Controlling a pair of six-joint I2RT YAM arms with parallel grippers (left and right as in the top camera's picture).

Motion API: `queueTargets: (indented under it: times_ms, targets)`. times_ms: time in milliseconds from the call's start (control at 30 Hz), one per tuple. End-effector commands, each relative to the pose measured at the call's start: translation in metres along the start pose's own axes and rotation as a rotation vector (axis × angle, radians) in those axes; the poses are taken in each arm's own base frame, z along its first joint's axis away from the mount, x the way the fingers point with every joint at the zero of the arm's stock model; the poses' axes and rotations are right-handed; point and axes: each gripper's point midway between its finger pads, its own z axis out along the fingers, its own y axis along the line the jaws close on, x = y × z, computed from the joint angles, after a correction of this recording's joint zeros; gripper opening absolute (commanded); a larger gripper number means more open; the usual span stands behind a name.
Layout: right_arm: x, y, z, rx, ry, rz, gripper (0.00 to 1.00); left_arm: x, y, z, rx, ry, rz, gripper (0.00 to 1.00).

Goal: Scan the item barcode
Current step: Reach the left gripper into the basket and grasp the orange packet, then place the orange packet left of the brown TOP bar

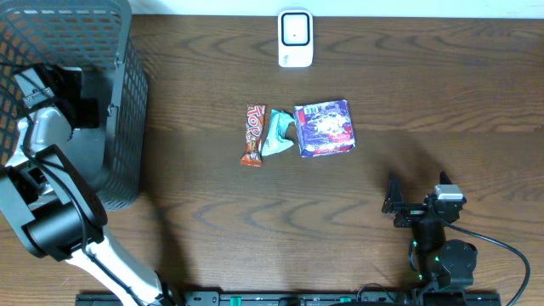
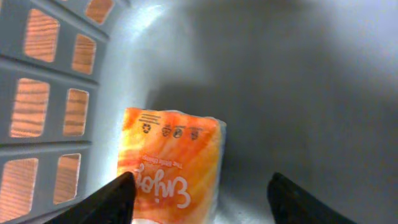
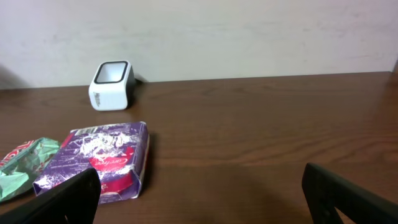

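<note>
L gripper (image 2: 200,185) is seen inside basket (image 2: 56,74), far left, fingers spread either side of orange pack (image 2: 171,158), nothing grasped. Step is judged pick-up or drop-off; which can't be told. If pick-up, a squeeze and carry to scanner (image 1: 295,38), far centre, is needed. R gripper (image 3: 200,174) is held near right, spread, empty. Pack's barcode isn't seen; its lower end is cut off.
</note>
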Motion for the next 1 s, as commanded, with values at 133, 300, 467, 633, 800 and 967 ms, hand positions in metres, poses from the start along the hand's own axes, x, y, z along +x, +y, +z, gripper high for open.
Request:
queueTargets:
  times_ms: [133, 300, 467, 633, 800, 967]
  targets:
    - [0.001, -0.002, 0.000, 0.009, -0.001, -0.008, 0.99, 0.027, -0.003, 0.020, -0.013, 0.103, 0.009, 0.55]
    - [0.001, -0.002, 0.000, 0.009, -0.001, -0.008, 0.99, 0.020, 0.014, 0.006, -0.061, 0.072, -0.156, 0.07]
    - [0.001, -0.002, 0.000, 0.009, -0.001, -0.008, 0.99, -0.030, 0.037, -0.049, -0.122, -0.112, -0.307, 0.07]
    - [0.001, -0.002, 0.000, 0.009, -0.001, -0.008, 0.99, -0.125, 0.049, -0.194, -0.053, -0.565, -0.448, 0.07]
    - [0.001, -0.002, 0.000, 0.009, -0.001, -0.008, 0.99, -0.167, 0.021, -0.343, 0.130, -0.919, -0.503, 0.07]
    - [0.001, -0.002, 0.000, 0.009, -0.001, -0.008, 0.99, -0.163, -0.041, -0.439, 0.336, -1.030, -0.566, 0.07]
